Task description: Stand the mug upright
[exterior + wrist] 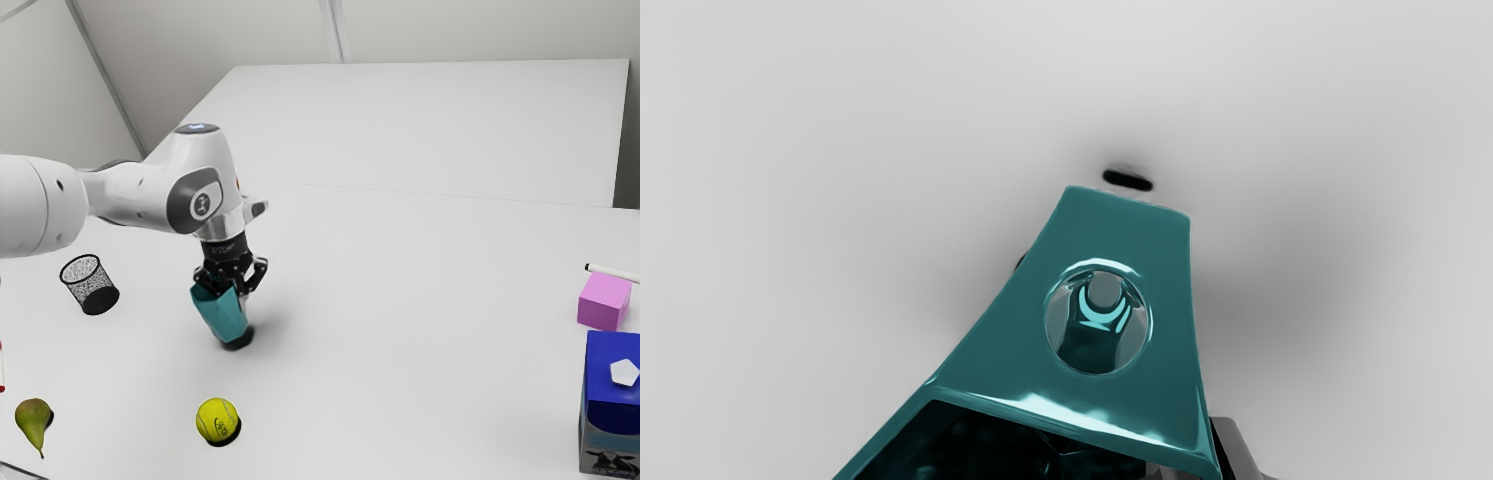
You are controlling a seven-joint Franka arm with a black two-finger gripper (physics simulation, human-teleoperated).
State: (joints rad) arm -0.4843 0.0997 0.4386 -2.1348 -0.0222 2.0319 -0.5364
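Observation:
The teal mug [220, 312] is tilted in the exterior view, its open rim up by the gripper [242, 296] and its base low over a dark patch on the table. In the wrist view the mug [1126, 233] shows a round, shiny feature on its side and its dark opening near the bottom edge. The gripper [1192, 467] has one finger outside the mug's wall and the other inside the opening, with the wall pinched between them. Whether the base touches the table is unclear.
On the white table [400, 330] are a yellow tennis ball [217, 420] near the mug, a pear [34, 420] and a mesh cup [90, 285]. At the exterior view's right are a pink block [604, 302], a white marker [612, 272] and a blue carton [612, 400].

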